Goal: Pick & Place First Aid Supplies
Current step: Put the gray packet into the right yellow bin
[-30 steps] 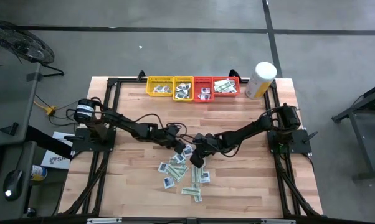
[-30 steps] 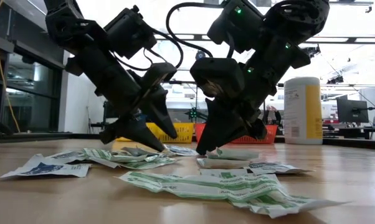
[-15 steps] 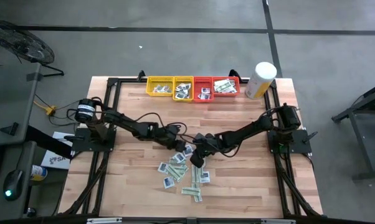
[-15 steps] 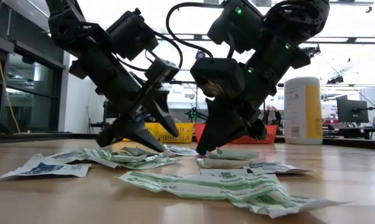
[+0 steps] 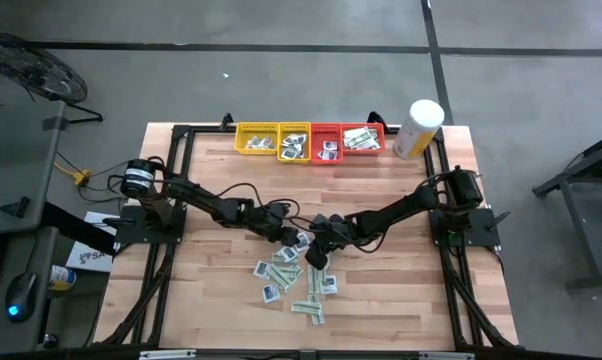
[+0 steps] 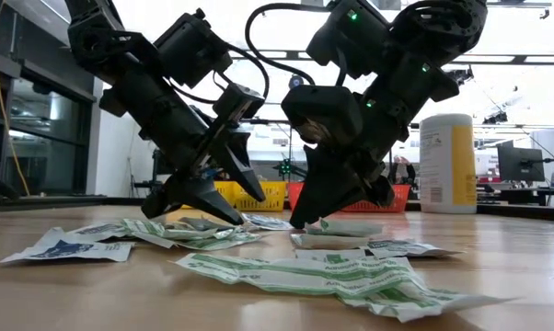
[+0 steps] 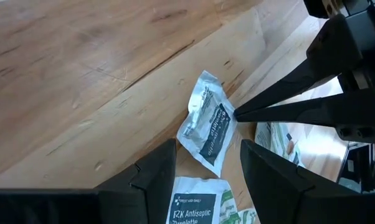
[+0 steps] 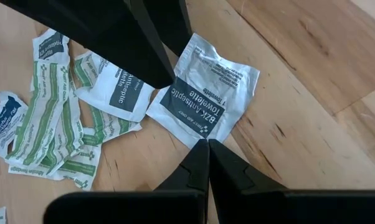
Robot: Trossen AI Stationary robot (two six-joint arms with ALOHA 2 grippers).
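We found the left gripper [image 6: 203, 204] with its jaws apart, lowered over the far edge of the packet pile at mid-table, its fingers [image 7: 151, 177] straddling a white square packet [image 7: 207, 129] that lay flat on the wood, not clamped. The right gripper [image 6: 306, 217] stood just beside it with its jaws pressed together, the closed tips resting at the edge of that same packet [image 8: 202, 106], holding nothing that we could see. Around both grippers we saw the remaining packets [image 5: 293, 276] scattered loose on the table [image 5: 211, 290]: narrow white-and-green strips [image 8: 50, 112] and small white squares with dark blue centres, some overlapping. At the far edge stood a row of trays, two yellow [image 5: 271, 139] and two red [image 5: 347, 139], each with a few packets inside. A canister [image 5: 419, 128] stood upright just beside the red trays, well apart from the pile.
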